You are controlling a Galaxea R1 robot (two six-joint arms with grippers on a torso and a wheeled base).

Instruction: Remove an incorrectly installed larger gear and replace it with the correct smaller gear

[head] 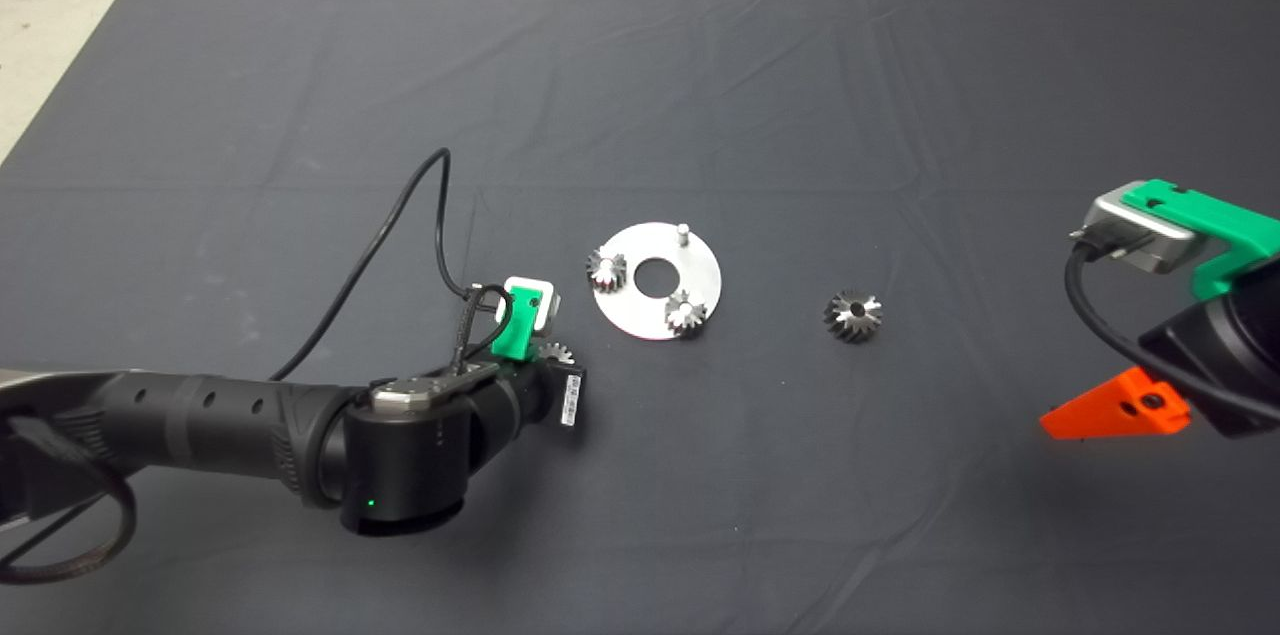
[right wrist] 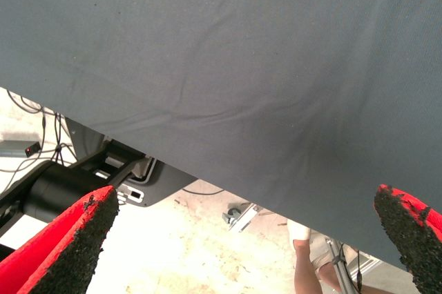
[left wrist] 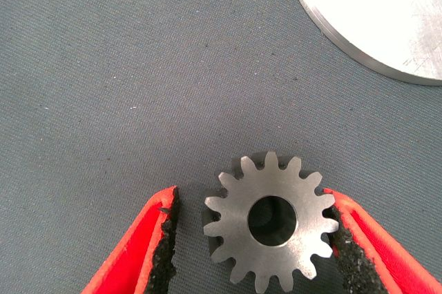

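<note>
two spread fingers point(left wrist: 160, 239) of the left gripper point(left wrist: 252, 239) flank the smaller gear point(left wrist: 268, 223); one pad touches.

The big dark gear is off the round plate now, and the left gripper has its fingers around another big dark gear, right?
Not quite. In the left wrist view, the left gripper has the smaller gear between its fingers, a silvery one. The larger gear does lie off the round plate.

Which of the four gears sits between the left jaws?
The small silvery flat-faced gear lying on the mat beside the round metal plate; the others sit on the plate or farther right.
</note>
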